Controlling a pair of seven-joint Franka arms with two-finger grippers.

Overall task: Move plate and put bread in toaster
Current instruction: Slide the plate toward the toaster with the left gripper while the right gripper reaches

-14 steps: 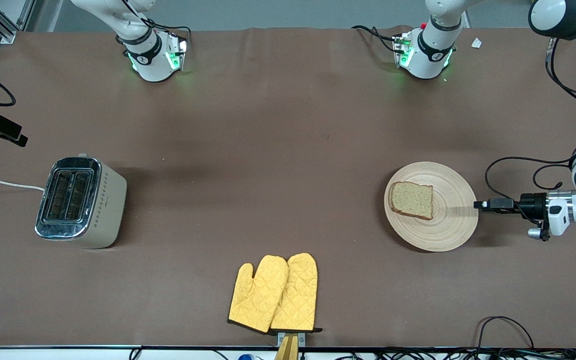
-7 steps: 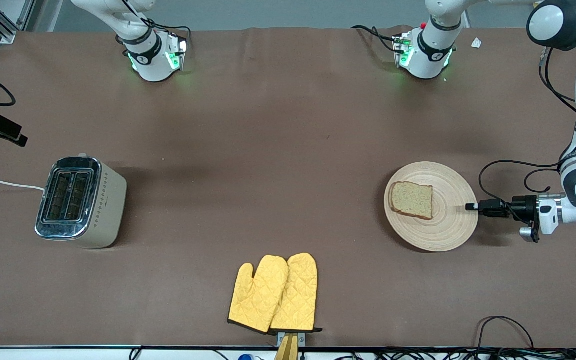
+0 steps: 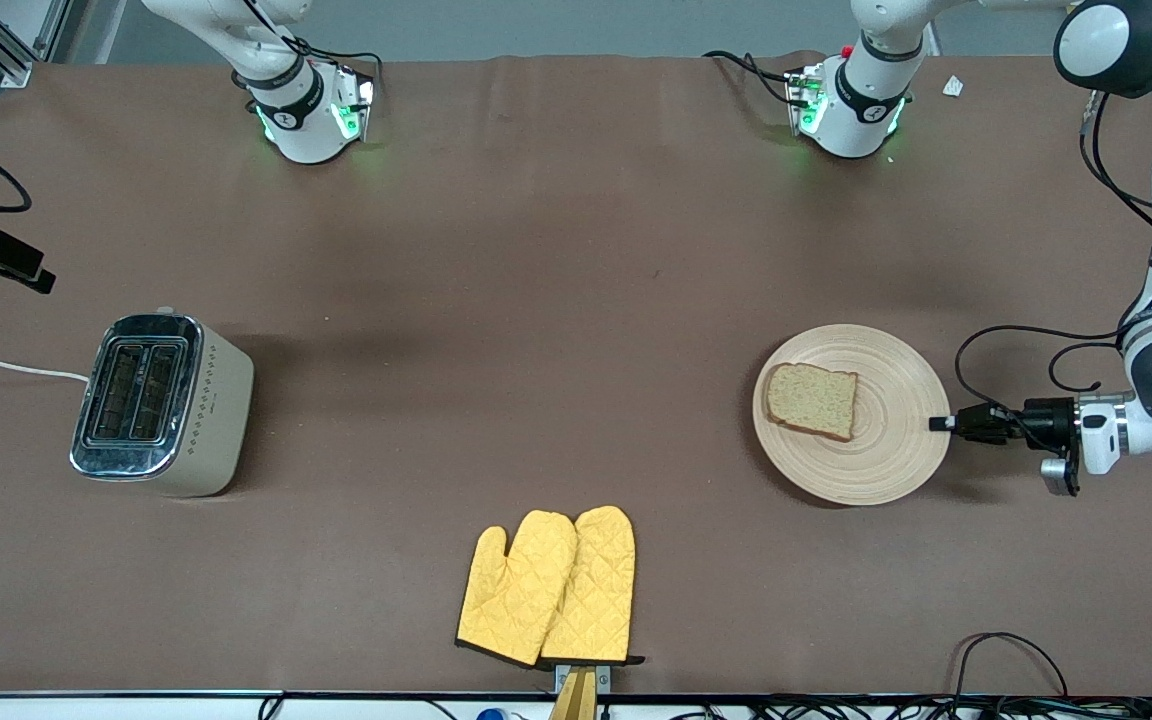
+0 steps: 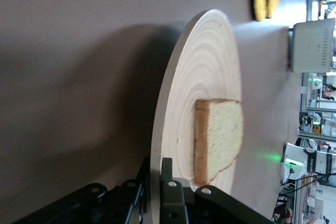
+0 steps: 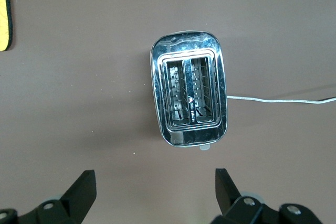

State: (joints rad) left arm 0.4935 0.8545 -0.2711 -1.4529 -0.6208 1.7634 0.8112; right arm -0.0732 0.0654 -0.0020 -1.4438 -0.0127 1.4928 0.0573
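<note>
Front view: round pale beige wooden plate (image 3: 886,455) with ring grooves toward the left arm's end of the table, square slice of light brown speckled bread (image 3: 813,400) lying on it, left gripper (image 3: 941,423) pinching the plate's rim; cream-beige toaster (image 3: 162,404) with chrome top toward the right arm's end, yellow quilted oven mitts (image 3: 548,587) nearest that camera. Left wrist view: fingers (image 4: 169,195) clamped on the plate's edge, one above and one below, bread lying just beside them. Right wrist view: right gripper (image 5: 152,190) spread wide, grasping nothing, hovering over the toaster with both slots showing.

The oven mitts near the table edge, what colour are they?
Yellow, quilted in a diamond pattern, with dark trim at the cuffs; the front view shows them best.
</note>
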